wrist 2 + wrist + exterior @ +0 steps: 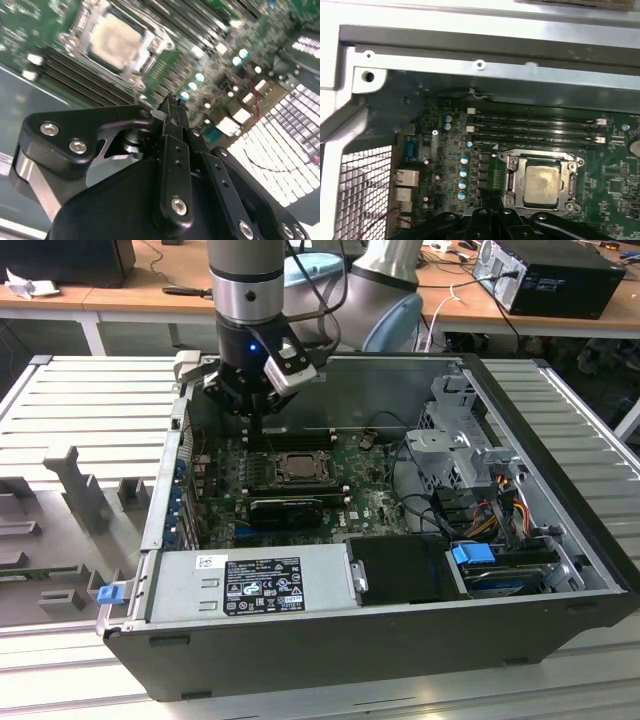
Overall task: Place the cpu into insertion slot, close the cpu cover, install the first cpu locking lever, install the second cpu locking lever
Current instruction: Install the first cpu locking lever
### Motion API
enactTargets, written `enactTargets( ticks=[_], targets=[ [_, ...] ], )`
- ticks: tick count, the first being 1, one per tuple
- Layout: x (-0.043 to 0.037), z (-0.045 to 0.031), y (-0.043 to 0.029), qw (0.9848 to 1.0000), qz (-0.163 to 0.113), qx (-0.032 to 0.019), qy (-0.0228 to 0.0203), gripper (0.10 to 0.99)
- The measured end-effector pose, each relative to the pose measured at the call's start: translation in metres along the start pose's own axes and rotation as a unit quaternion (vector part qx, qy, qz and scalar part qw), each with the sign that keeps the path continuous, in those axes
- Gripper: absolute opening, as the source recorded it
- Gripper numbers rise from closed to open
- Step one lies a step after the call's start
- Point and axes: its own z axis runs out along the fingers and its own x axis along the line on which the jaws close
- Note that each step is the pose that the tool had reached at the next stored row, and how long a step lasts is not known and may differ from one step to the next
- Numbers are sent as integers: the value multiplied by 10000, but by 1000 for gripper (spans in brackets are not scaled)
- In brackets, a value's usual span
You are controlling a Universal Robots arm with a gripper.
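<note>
Silvery cpu (542,184), green motherboard (612,165), black claw (172,102)

Arm (245,280): hung vertically from 12 o'clock in the exterior view. Claw (255,435): pointed toward 6 o'clock, fingers (172,130) pressed together.

Straight above the cpu (297,467) the way down is open. Memory sticks (535,131) stand close on its case-wall (520,92) side, and a long black card (285,508) lies along the opposite side. The gripper (170,103) hangs just beside it, and loose cables (405,455) rise further off.
</note>
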Motion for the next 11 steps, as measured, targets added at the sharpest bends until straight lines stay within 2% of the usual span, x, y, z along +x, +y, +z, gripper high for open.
enactTargets(
  ticks=[2, 4, 7, 11],
  targets=[
    [76, 21, 11, 10000, 1, -1, -2, 106],
    [114, 43, 25, 10000, 1, -1, -2, 106],
    [112, 110, 84, 10000, 3, -12, -2, 106],
    [77, 142, 182, 10000, 5, -18, -3, 106]
  ],
)
